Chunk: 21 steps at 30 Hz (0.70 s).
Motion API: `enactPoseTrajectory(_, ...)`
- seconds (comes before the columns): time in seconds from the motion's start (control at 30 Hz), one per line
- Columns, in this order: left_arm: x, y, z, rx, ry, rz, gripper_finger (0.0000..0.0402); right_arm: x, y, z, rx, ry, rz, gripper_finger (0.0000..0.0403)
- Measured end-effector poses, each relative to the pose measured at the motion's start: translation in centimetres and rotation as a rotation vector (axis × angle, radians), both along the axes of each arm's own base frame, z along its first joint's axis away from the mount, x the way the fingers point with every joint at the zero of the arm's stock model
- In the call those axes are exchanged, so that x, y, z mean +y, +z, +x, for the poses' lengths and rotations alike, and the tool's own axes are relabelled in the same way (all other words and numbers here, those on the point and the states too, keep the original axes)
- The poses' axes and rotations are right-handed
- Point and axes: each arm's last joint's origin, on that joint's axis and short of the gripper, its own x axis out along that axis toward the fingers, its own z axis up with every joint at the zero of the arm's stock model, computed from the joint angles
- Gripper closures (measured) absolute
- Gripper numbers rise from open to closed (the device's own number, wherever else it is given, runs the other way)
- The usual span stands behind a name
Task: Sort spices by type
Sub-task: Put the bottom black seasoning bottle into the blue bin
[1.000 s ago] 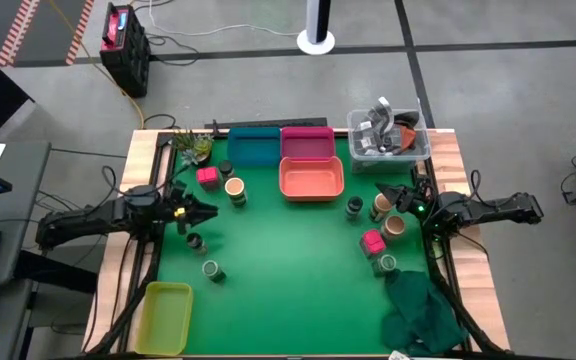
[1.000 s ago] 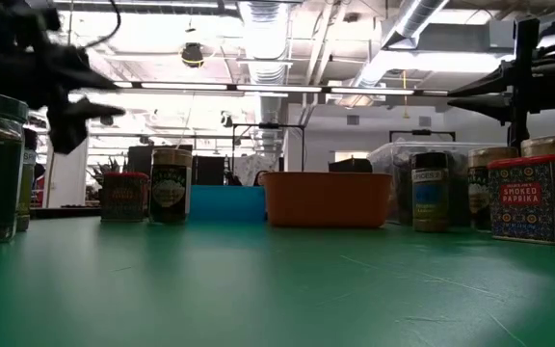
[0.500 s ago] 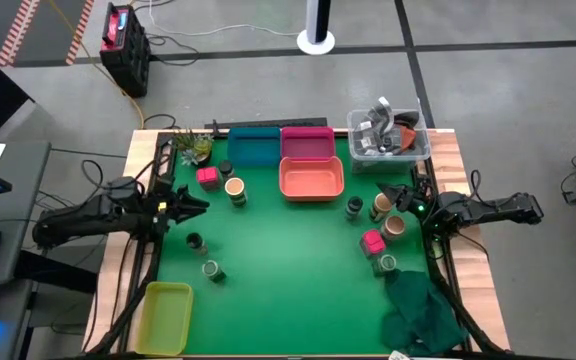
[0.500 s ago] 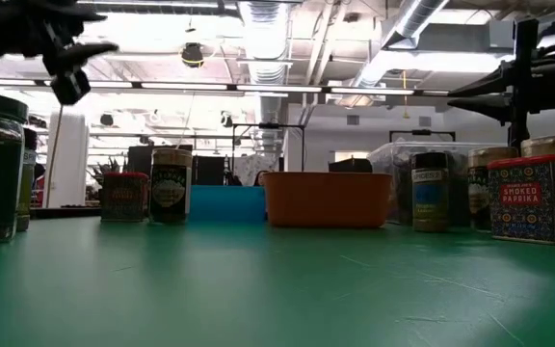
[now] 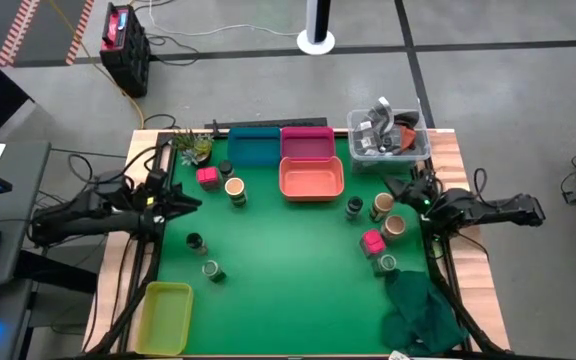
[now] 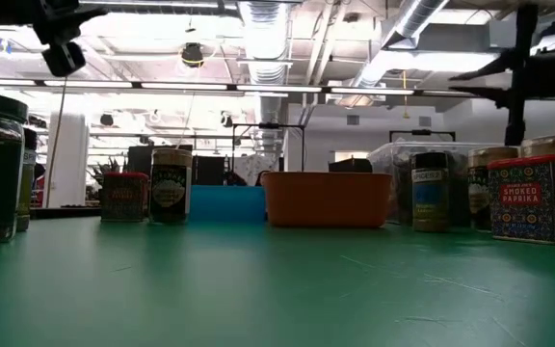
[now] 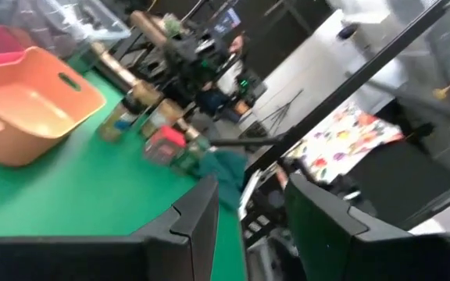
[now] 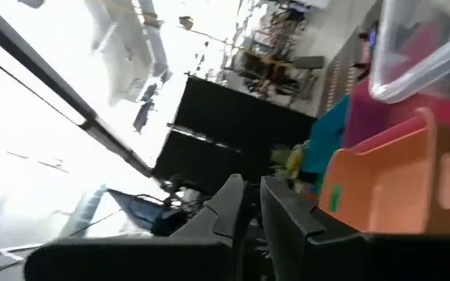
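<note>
The left gripper has pulled back to the counter's left edge, jaws partly open and empty, while the right gripper, jaws a little open, shifts slightly; the spices remain unsorted in two clusters.

Left pincer hangs partly open at the table's left edge; right pincer a little open at its right edge.

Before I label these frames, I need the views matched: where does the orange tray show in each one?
High view: orange tray at the mat's far middle, in front of the pink tray.
Low view: middle, right of the blue tray.
Left wrist view: left edge.
Right wrist view: lower right.
Shared landmark: the clear tub.
</note>
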Motion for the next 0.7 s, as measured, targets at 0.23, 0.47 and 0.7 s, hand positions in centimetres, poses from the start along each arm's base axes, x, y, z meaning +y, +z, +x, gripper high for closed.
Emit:
enactPoseTrajectory(0.23, 0.2, -0.4, 1.0, 0.229, 0.000, -0.019, 0.0238, 0.0, 0.6, 1.0, -0.049, -0.045, 0.033, 0.0332)
enactPoseTrajectory(0.47, 0.1, 1.2, 3.4, 0.348, -0.156, 0.043, 0.0204, 0.7, 2.3, 3.9, 0.066, 0.060, -0.021, 0.0332)
enactPoseTrajectory(0.7, 0.3, 4.7, 4.7, 0.367, -0.210, 0.296, 0.0203, 1.3, 5.8, 7.8, 0.099, 0.093, 0.019, 0.0332)
